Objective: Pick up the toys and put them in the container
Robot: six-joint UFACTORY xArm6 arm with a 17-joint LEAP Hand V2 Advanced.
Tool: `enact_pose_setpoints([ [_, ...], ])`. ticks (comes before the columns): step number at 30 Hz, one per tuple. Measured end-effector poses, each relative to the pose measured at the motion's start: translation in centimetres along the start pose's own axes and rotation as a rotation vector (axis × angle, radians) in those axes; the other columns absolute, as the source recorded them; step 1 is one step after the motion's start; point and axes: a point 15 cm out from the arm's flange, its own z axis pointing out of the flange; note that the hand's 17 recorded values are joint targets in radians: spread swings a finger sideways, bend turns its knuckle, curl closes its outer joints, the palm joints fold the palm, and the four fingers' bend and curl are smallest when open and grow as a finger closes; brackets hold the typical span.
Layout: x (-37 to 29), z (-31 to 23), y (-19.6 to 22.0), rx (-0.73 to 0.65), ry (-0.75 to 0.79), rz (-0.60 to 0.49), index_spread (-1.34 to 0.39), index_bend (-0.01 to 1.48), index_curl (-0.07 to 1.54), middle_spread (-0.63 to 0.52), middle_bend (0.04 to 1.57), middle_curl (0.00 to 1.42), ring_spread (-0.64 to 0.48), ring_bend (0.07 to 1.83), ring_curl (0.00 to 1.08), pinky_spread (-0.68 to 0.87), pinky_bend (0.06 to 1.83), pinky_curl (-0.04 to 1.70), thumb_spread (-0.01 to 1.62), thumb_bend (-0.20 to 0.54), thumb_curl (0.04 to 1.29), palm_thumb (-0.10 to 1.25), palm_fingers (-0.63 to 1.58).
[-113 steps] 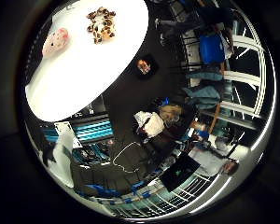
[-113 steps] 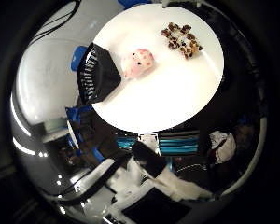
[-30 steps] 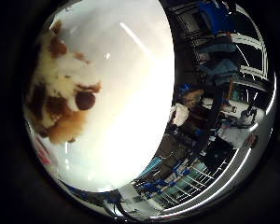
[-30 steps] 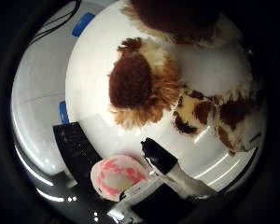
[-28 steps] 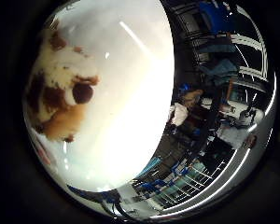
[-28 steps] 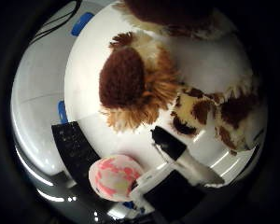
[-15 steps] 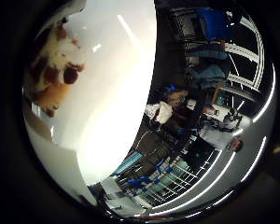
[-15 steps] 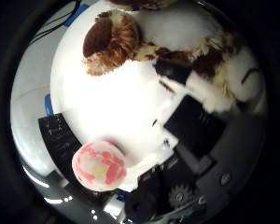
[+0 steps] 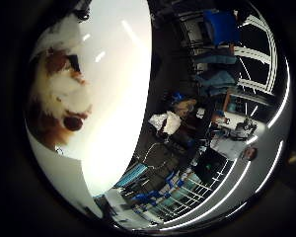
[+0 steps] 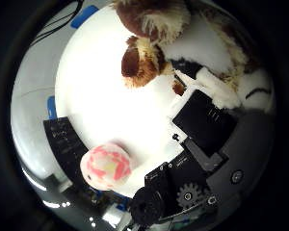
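In the right thumb side palm view, a brown and white plush toy [image 10: 149, 43] lies on the round white table [image 10: 101, 96], close to the palm. My hand [image 10: 207, 115] has its white and black fingers [image 10: 210, 89] curled over the plush. A pink and white ball-shaped toy [image 10: 106, 166] sits on the table near its edge. A black mesh container [image 10: 63, 142] stands beside that toy at the table's rim. The right little finger side palm view shows the plush [image 9: 59, 94] large and close on the table.
A blue object [image 10: 84, 16] lies on the pale floor beside the table. Beyond the table's edge, the right little finger side palm view shows a dark room with blue chairs [image 9: 222, 28] and shelving [image 9: 178, 188].
The fingers have closed further round the plush toy. The plush now fills more of the right little finger side palm view. The pink toy and the container stay in place.
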Motion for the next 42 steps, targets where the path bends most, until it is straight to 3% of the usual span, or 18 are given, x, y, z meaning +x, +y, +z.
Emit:
enact_pose_setpoints([
  [10, -0.7, -8.8, 3.6, 0.055, -0.039, -0.045, -0.32, 1.01, 0.97, -0.26, 1.22, 1.09, -0.25, 1.42, 0.85, -0.18, 1.40, 0.95, 0.92, -0.015, 0.67, 1.08, 0.95],
  [27, -12.6, -23.4, 13.4, 0.221, -0.098, -0.326, -0.31, 0.97, 1.00, -0.25, 1.19, 1.10, -0.24, 1.40, 0.87, -0.19, 1.29, 1.07, 0.90, -0.016, 0.73, 1.07, 1.00],
  [42, -23.9, -29.3, 23.7, 0.304, -0.133, -0.556, -0.32, 0.93, 1.00, -0.25, 1.14, 1.10, -0.25, 1.35, 0.87, -0.21, 1.22, 1.13, 0.86, -0.017, 0.74, 1.07, 1.05],
])
